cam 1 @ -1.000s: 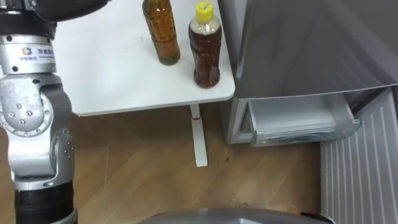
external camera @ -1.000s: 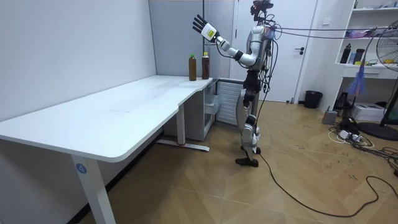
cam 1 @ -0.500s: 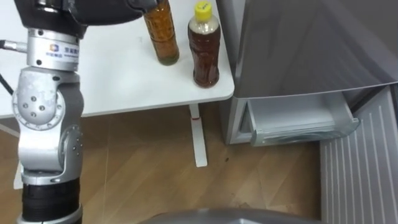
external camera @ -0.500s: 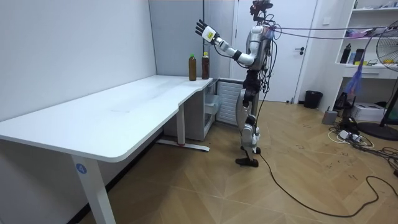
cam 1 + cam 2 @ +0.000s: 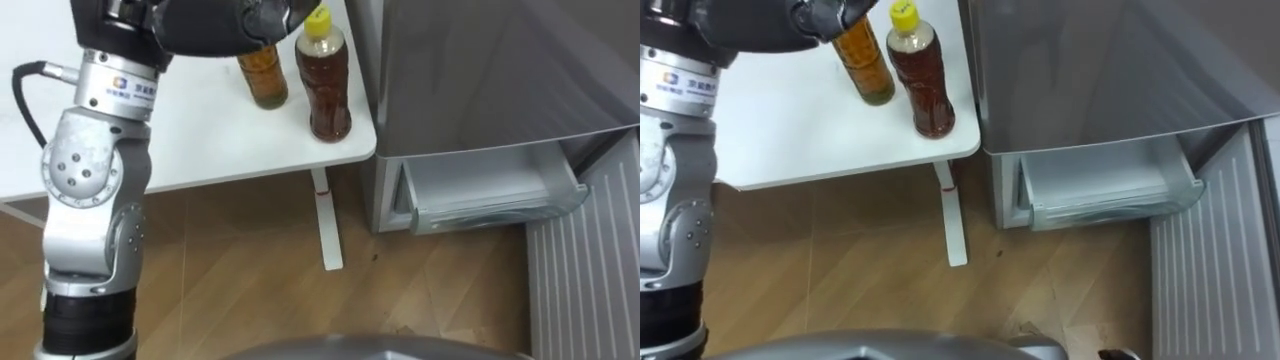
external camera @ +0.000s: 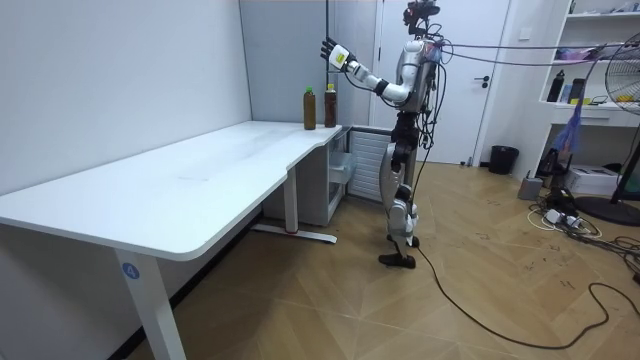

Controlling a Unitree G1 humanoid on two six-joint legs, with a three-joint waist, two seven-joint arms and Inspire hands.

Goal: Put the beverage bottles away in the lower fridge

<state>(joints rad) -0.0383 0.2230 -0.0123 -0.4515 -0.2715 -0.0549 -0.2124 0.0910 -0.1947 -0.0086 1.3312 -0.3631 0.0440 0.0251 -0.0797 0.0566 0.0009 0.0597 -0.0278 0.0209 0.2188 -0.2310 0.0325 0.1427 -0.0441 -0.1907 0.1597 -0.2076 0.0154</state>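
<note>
Floor (image 6: 420,310): wood boards throughout. White shelves (image 6: 600,50) and a dark bin (image 6: 503,158) stand well apart from the table, towards the room view's right.

Table (image 6: 180,190): long and white, set against the wall. The robot stands upright on both feet just off the table's far end, facing the table corner.

Fridge (image 5: 480,70): grey, standing just beside the table's right edge as the eye views show it. Its lower drawer (image 5: 490,190) is pulled out, below the level of the table top.

Left arm: raised from the shoulder and stretched out over the table corner, with the forearm angled upward.

Drinks: two bottles of brown liquid stand upright on the table, at the corner next to the fridge. They are near each other but apart. The yellow-capped bottle (image 5: 325,80) is the closer one to the table's fridge-side edge. The green-capped bottle (image 5: 263,80) stands further in on the table.

Left hand (image 5: 225,22): in the room view it hangs above the table, clearly higher than both bottles and touching neither. Its fingers there are straight, point upward and hold nothing. In the eye views the hand lies across the green-capped bottle's top and hides its cap.
</note>
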